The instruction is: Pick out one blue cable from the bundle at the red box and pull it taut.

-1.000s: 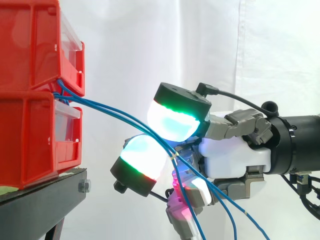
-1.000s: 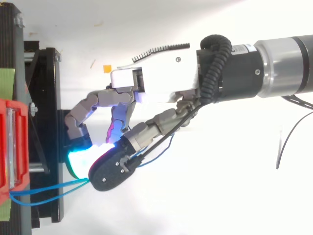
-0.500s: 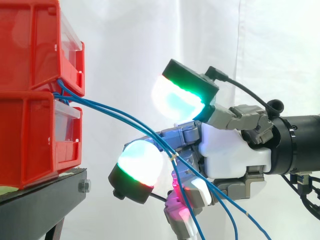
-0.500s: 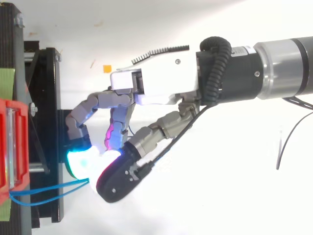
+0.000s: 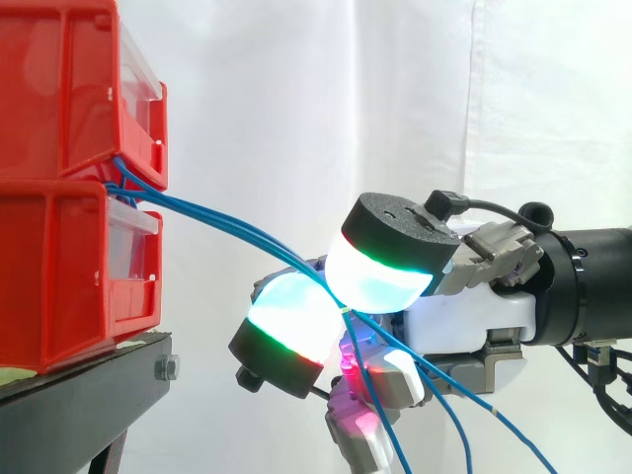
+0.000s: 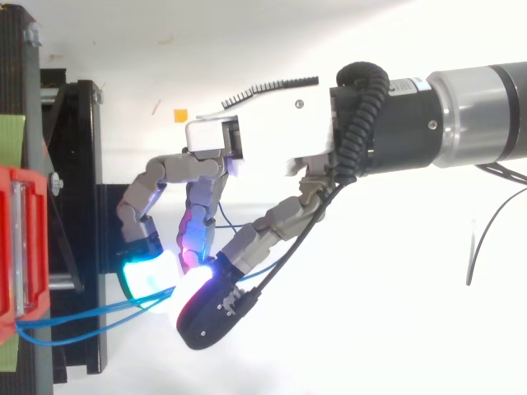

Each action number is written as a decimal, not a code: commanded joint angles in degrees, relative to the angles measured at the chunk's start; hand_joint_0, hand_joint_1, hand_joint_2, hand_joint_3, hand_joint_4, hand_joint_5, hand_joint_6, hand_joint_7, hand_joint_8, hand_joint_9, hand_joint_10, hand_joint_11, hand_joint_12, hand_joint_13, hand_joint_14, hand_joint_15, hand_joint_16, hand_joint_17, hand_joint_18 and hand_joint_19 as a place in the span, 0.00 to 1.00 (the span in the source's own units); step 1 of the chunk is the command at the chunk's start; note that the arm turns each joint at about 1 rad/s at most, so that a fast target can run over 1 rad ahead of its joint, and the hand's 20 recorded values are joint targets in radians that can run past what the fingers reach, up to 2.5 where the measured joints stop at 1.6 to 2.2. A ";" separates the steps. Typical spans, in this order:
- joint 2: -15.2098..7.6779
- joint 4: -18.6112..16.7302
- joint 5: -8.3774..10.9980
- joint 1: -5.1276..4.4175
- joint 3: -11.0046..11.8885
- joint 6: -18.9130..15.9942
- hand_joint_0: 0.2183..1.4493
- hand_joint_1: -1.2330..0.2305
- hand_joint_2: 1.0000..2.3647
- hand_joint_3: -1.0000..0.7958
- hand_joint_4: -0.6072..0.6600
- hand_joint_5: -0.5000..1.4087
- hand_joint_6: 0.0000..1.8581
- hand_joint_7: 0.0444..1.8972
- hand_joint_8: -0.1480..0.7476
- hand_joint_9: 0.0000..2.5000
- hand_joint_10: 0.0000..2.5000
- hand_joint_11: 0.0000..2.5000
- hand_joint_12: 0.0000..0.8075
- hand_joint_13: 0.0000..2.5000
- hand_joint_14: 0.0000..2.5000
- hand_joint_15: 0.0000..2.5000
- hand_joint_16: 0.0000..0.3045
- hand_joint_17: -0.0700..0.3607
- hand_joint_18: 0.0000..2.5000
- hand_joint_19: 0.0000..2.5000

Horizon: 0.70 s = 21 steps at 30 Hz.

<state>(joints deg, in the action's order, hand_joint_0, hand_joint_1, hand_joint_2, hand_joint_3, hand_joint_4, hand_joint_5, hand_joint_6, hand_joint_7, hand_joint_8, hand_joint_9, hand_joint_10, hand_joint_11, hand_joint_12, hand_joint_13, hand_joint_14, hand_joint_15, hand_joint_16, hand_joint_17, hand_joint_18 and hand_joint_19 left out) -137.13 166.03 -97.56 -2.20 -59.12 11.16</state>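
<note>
Several thin blue cables (image 5: 217, 219) leave the gap between the two stacked red boxes (image 5: 59, 276) and slope down to the right. My hand (image 5: 464, 316) reaches in from the right, just off the boxes. Its fingers are curled, and two glowing cyan-green fingertips (image 5: 387, 272) close on the cables from above and below where they cross at a small tie. Past the pinch the cables hang down slack toward the lower right. From above, the cables (image 6: 82, 321) run from the red box (image 6: 16, 247) into the glowing pads of the hand (image 6: 272, 140).
The boxes stand on a black stand (image 5: 89, 395) with a bolt at its corner. A white curtain hangs behind. Another finger glows magenta low under the palm. A loose dark wire (image 6: 486, 234) lies on the white floor at right.
The upper pad, lifted high half a second ago, has come down onto the cables against the lower pad. The arm itself has barely moved.
</note>
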 commanded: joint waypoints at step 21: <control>0.03 0.00 -0.09 0.00 0.06 0.00 0.34 0.34 0.01 0.39 0.56 0.22 0.49 0.59 0.54 0.59 0.01 0.30 0.48 0.46 0.01 0.27 0.15 0.39 0.36 0.32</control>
<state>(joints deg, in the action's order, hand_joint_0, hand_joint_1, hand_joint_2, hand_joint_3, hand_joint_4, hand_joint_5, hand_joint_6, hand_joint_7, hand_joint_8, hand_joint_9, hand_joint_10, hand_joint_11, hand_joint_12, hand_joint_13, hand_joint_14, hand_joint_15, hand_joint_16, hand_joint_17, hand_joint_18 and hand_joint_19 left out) -137.11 166.03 -97.65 -2.20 -59.12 11.16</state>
